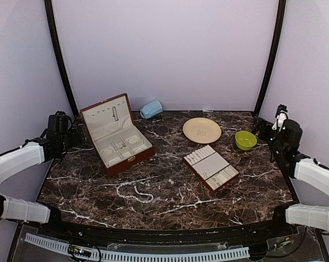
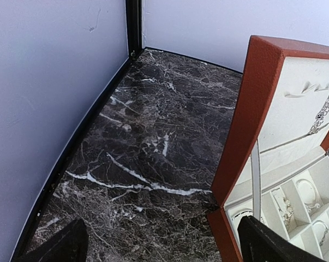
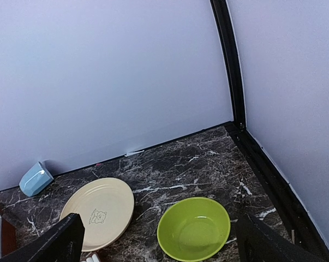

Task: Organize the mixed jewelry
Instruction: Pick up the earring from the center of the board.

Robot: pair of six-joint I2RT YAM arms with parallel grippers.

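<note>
I note left gripper [image 2: 164, 250] fingers spread wide beside the red-brown box [image 2: 246, 125]; right gripper [image 3: 161, 245] likewise, near the green bowl [image 3: 193, 229]. Pearl strand [image 1: 135, 192] lies on the table [image 1: 235, 203].

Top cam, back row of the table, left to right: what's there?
open red-brown box → light blue container lying on its side → cream plate → green bowl
</note>
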